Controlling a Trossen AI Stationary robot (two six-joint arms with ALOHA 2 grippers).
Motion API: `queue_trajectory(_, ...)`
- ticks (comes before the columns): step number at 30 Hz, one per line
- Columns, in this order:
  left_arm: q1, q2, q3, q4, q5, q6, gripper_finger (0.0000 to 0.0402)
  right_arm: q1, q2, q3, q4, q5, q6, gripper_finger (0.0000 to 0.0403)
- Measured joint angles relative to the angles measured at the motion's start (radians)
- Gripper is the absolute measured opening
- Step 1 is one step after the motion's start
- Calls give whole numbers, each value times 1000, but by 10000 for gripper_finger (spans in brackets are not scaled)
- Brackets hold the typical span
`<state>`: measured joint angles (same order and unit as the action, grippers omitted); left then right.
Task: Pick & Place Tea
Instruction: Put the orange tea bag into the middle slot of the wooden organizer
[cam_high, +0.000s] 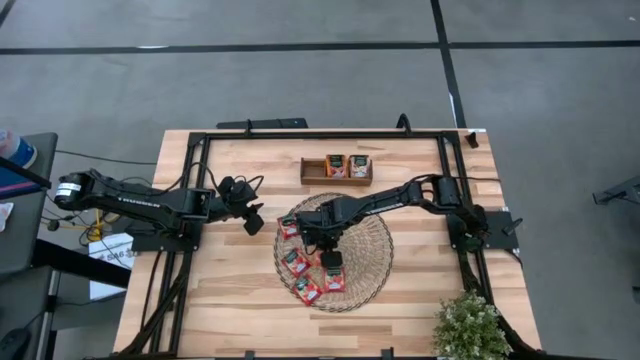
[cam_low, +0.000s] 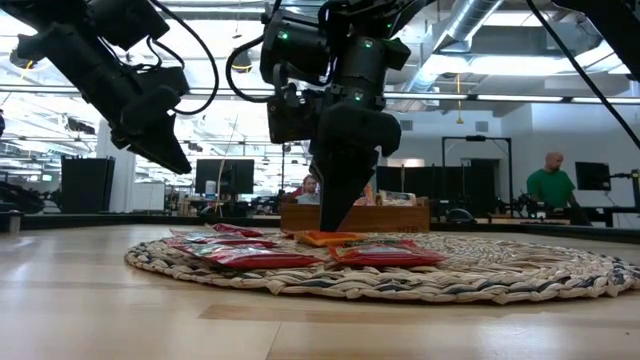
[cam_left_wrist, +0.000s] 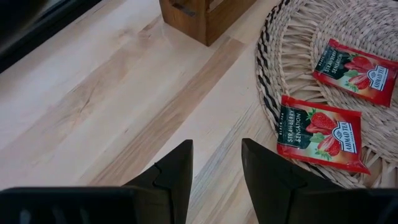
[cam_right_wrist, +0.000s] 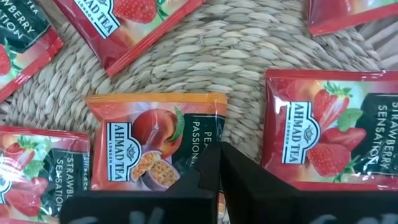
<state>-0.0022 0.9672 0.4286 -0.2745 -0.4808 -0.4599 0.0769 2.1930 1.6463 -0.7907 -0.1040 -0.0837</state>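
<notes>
Several red tea sachets and one orange tea sachet lie flat on the round woven mat. My right gripper stands over the mat's middle, pointing down, shut at the orange sachet's edge. My left gripper hangs open above bare table left of the mat, with two red sachets ahead of it. Two more sachets stand in the wooden tray beyond the mat. My right gripper meets the orange sachet at one side edge, about halfway along it, with its two fingers closed together there. The fingers come from above, pointing steeply down. The sachet lies on the mat; the fingertips hide the exact contact.
A red sachet lies close beside the orange one, and others lie around it. A potted plant stands at the table's near right corner. A black frame runs around the work area. People show in the room behind.
</notes>
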Motion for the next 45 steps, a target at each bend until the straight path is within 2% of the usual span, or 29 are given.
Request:
queue_trajectory(9, 0, 0, 0, 0, 0, 0, 131, 0, -4, 6, -34, 14, -3, 0)
queue_trajectory(14, 0, 0, 0, 0, -1, 0, 131, 3, -15, 87, -129, 65, -22, 0)
queue_trajectory(19, 0, 0, 0, 0, -1, 0, 131, 16, -25, 227, -267, 157, -76, 0)
queue_trajectory(23, 0, 0, 0, 0, -1, 0, 131, 28, -26, 337, -386, 304, -138, 0)
queue_trajectory(26, 0, 0, 0, 0, -1, 1, 131, 19, -22, 400, -480, 374, -162, 0)
queue_trajectory(34, 0, 0, 0, 0, -1, 2, 131, -75, -23, 492, -615, 497, -197, 0)
queue_trajectory(45, 0, 0, 0, 0, 29, 3, 131, -274, -22, 530, -616, 486, -274, 0)
